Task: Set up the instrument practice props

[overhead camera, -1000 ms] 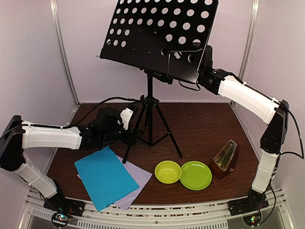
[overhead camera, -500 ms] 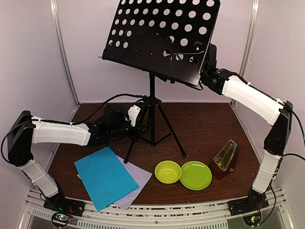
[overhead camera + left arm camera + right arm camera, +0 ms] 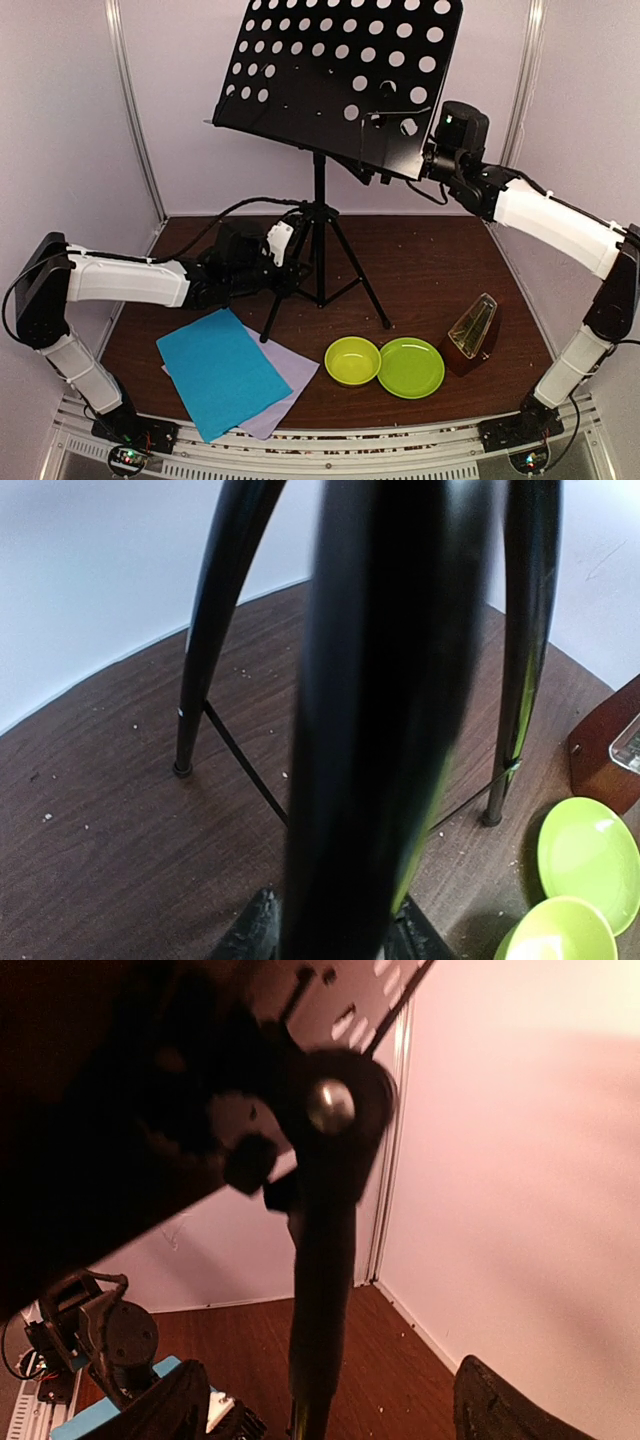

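Centre: one black perforated-metal music stand with tripod legs, upright on the dark wooden table.
Left gripper: we read it as clamped on a tripod leg, likely steadying.
Right gripper: jaws spread, empty, beside the stand's lower right edge.
Front left: two papers, cyan sheet over pale lilac sheet, lying flat.
Front right: one small brown pyramid metronome.
Between: one lime-green bowl, one lime-green plate.

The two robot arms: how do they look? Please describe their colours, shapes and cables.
The left arm and the right arm match. Both have rounded white shells on the long links and black joints, wrists and bases. A thin black cable loops out near the left wrist. The fingers seen by the right wrist camera are dark.
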{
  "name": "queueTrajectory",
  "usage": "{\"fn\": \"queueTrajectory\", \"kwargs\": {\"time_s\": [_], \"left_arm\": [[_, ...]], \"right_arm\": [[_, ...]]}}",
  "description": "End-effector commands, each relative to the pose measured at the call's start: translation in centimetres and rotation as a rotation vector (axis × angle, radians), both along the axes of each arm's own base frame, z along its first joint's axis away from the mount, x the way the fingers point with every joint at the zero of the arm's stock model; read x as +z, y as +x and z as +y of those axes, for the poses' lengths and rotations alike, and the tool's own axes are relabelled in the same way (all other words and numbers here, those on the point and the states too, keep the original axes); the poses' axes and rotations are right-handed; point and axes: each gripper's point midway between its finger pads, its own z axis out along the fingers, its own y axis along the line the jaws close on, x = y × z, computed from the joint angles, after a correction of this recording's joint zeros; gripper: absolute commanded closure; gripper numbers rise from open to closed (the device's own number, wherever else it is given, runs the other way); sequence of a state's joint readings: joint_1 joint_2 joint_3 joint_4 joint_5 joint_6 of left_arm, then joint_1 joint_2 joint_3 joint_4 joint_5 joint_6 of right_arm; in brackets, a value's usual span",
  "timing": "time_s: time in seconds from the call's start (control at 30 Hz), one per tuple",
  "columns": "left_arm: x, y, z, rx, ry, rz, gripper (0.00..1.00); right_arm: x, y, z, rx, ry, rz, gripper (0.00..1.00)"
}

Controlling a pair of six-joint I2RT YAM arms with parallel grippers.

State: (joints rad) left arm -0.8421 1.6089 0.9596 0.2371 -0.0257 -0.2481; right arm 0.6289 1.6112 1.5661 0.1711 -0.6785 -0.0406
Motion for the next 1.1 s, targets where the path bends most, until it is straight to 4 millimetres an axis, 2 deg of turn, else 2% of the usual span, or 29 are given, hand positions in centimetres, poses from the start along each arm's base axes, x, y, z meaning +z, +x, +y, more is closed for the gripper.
{"fn": "queueTrajectory", "kwargs": {"time_s": [0.0,0.17,0.3,0.33,0.37,0.53,0.73,0.97,1.07], "left_arm": [[2.0,-0.1,0.2,-0.006,-0.046,-0.036,0.60],[3.0,-0.7,0.7,-0.017,-0.051,-0.050,0.43],[3.9,-1.4,1.9,-0.013,-0.055,-0.077,0.29],[3.9,-1.5,2.2,-0.009,-0.047,-0.080,0.27],[4.0,-1.6,2.6,-0.007,-0.041,-0.083,0.26],[2.7,-2.7,3.7,-0.031,0.005,-0.058,0.23],[-0.1,-3.8,4.0,-0.062,0.029,0.001,0.24],[-3.0,-4.4,3.7,-0.089,0.038,0.067,0.26],[-4.1,-4.6,3.8,-0.088,0.049,0.086,0.27]], "right_arm": [[-1.0,-0.3,-1.2,-0.035,0.017,0.009,0.14],[-5.1,-0.9,-2.4,-0.061,-0.009,0.069,0.14],[-8.9,-1.6,-3.5,-0.090,-0.060,0.127,0.14],[-9.2,-1.9,-3.8,-0.099,-0.066,0.131,0.14],[-10.4,-2.1,-4.2,-0.109,-0.087,0.153,0.14],[-15.0,-3.3,-5.9,-0.160,-0.153,0.230,0.16],[-20.8,-4.5,-6.9,-0.191,-0.286,0.359,0.19],[-27.5,-4.6,-7.2,-0.238,-0.498,0.435,0.23],[-29.4,-4.4,-7.3,-0.258,-0.544,0.449,0.25]]}}
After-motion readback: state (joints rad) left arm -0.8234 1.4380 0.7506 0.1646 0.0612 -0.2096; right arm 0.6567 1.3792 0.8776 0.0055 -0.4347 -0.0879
